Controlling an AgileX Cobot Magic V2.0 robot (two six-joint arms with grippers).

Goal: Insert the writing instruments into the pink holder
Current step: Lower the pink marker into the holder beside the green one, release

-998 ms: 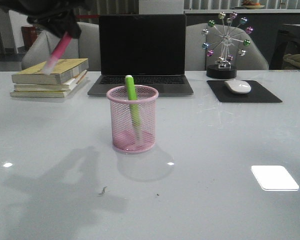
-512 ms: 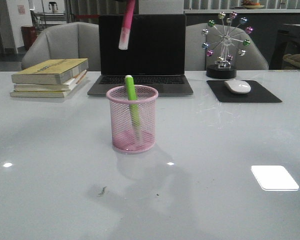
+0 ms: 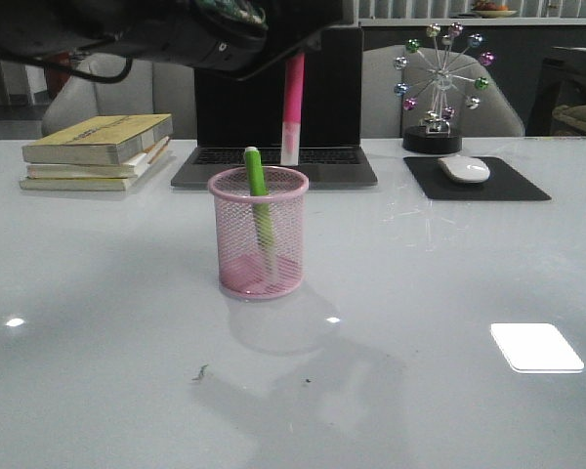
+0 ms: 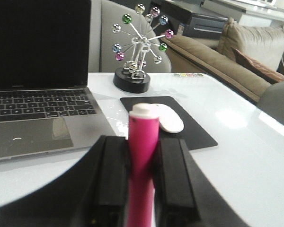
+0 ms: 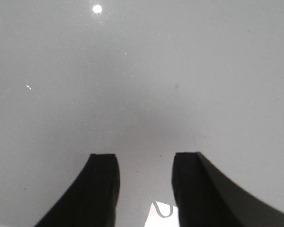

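Note:
The pink holder (image 3: 259, 233) stands at the middle of the table with the lime green marker (image 3: 258, 195) leaning inside it. Above and just behind its right rim hangs the pink marker (image 3: 293, 103), nearly upright with its clear cap pointing down. My left gripper (image 4: 143, 146) is shut on that pink marker (image 4: 143, 156), whose cap end pokes out past the fingers (image 4: 112, 175). In the front view the left arm fills the upper left. My right gripper (image 5: 146, 163) hangs open over bare table with nothing between its fingers; it is out of the front view.
A laptop (image 3: 276, 107) sits behind the holder, with a stack of books (image 3: 98, 151) to its left. To the right are a white mouse (image 3: 465, 169) on a black pad (image 3: 479, 181) and a ball ornament (image 3: 439, 88).
The left arm has carried the pink marker from over the books rightward and then down, so it now hangs upright just above the holder's right rim.

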